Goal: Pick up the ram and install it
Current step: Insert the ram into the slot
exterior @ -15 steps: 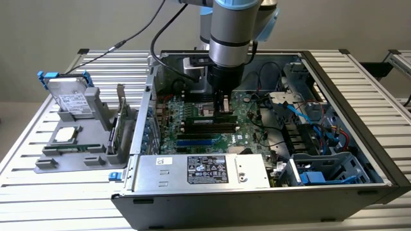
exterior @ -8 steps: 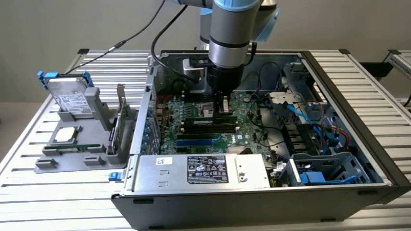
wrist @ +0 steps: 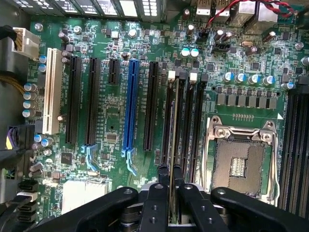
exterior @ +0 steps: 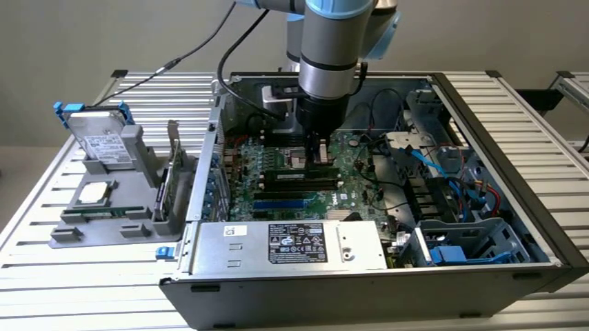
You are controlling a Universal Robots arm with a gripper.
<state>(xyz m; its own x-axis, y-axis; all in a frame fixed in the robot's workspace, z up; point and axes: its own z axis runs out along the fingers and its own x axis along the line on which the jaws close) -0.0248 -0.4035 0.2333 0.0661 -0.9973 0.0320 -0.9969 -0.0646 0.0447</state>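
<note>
So the exterior view gives you the whole layout: a slatted metal tabletop [exterior: 55, 303] with an open PC case [exterior: 368, 296] lying on it, taking up most of the half toward the exterior view's right. The arm [exterior: 336, 41] comes straight down into it. The power supply [exterior: 294, 241] sits along the case's near wall, with the green motherboard [exterior: 354, 183] behind it. Near the tabletop's edge on the exterior view's left there's a grey fixture [exterior: 101, 227]. It's carrying a hard drive [exterior: 101, 141], an expansion card [exterior: 170, 186] standing on edge and a square silver processor chip [exterior: 95, 194]. From out there the gripper [exterior: 319, 150] is just a dark block low over the middle of the board. The wrist view is where you get the good stuff. It looks straight down on the board with the row of long black slots, one blue slot [wrist: 130, 106] and one white slot [wrist: 50, 92]. The open CPU socket [wrist: 239, 164] is there too. The ram [wrist: 173, 145] shows edge-on as a thin strip, lined up along a memory slot just beside the socket. The jaws are clenched on it, one finger on each face of the stick. I can't tell from either view whether it's actually seated in the slot or just sitting above it.
</note>
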